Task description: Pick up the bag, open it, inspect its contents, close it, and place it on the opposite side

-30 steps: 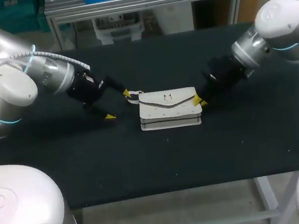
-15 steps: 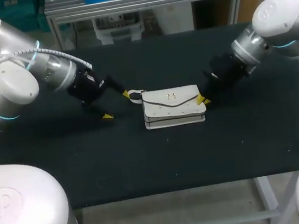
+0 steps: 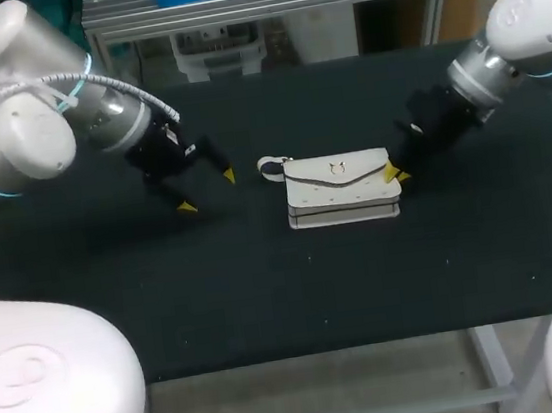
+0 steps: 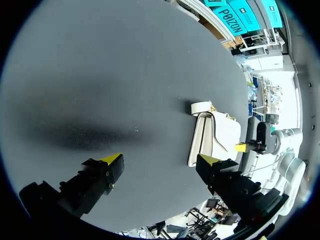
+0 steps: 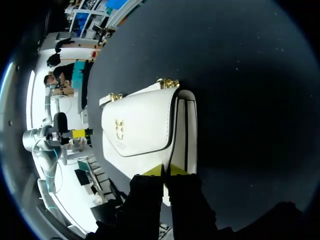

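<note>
The white bag point(image 3: 342, 187) lies flat on the black table point(image 3: 266, 288), a little right of the middle. My right pincer point(image 3: 393, 175) pinches its right end, tips almost together. My left pincer point(image 3: 208, 192) stands wide, apart from the bag.

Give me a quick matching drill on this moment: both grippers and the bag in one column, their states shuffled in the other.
1. left gripper
2. right gripper
3. bag

A. lying flat on the table, flap closed
B. shut on the bag's end
C. open, apart from the bag

Pairs: 1-C, 2-B, 3-A.
</note>
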Controlling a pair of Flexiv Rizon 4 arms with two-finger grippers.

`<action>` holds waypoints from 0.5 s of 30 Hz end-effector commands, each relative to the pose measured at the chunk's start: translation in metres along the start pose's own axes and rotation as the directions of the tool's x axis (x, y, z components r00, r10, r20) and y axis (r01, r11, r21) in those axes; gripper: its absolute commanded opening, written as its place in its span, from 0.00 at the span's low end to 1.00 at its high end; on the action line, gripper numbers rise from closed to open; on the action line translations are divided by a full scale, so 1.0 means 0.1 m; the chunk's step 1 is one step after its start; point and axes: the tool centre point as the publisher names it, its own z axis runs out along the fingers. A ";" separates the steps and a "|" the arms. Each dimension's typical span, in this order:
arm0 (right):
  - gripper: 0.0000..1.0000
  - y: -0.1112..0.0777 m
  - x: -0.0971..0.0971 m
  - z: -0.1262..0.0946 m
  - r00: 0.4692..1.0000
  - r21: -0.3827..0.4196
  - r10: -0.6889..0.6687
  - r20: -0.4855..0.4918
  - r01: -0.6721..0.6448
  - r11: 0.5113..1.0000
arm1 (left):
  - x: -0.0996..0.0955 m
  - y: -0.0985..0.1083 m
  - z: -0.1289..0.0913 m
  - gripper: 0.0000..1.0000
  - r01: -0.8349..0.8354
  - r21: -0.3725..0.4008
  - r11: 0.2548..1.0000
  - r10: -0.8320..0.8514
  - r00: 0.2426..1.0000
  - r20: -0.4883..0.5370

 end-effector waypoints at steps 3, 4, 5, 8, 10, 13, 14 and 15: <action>0.00 0.00 0.00 0.00 1.000 -0.001 0.001 0.004 -0.001 1.000 | 0.04 -0.04 -0.03 1.00 0.001 -0.009 1.000 0.000 0.999 0.034; 0.00 0.00 0.00 0.00 1.000 -0.001 0.001 0.004 -0.001 1.000 | 0.04 -0.04 -0.03 1.00 0.001 -0.009 1.000 0.000 0.999 0.034; 0.00 0.00 0.00 0.00 1.000 -0.001 0.001 0.004 -0.001 1.000 | 0.04 -0.04 -0.03 1.00 0.001 -0.009 1.000 0.000 0.999 0.034; 0.00 0.00 0.00 0.00 1.000 -0.001 0.001 0.004 -0.001 1.000 | 0.04 -0.04 -0.03 1.00 0.001 -0.009 1.000 0.000 0.999 0.034; 0.00 0.00 0.00 0.00 1.000 -0.001 0.001 0.004 -0.001 1.000 | 0.04 -0.04 -0.03 1.00 0.001 -0.009 1.000 0.000 0.999 0.034; 0.00 0.05 -0.03 -0.02 1.000 -0.020 -0.002 0.030 0.003 1.000 | 0.02 -0.14 -0.10 1.00 -0.032 0.008 0.999 0.032 0.999 0.040; 0.00 0.09 -0.09 -0.07 0.999 -0.035 0.003 0.036 -0.002 0.999 | 0.01 -0.18 -0.13 1.00 -0.048 0.035 0.998 0.046 0.997 0.056; 0.00 0.12 -0.14 -0.12 0.999 -0.054 0.014 0.040 -0.012 0.998 | -0.02 -0.19 -0.18 1.00 -0.074 0.040 0.996 0.071 0.996 0.057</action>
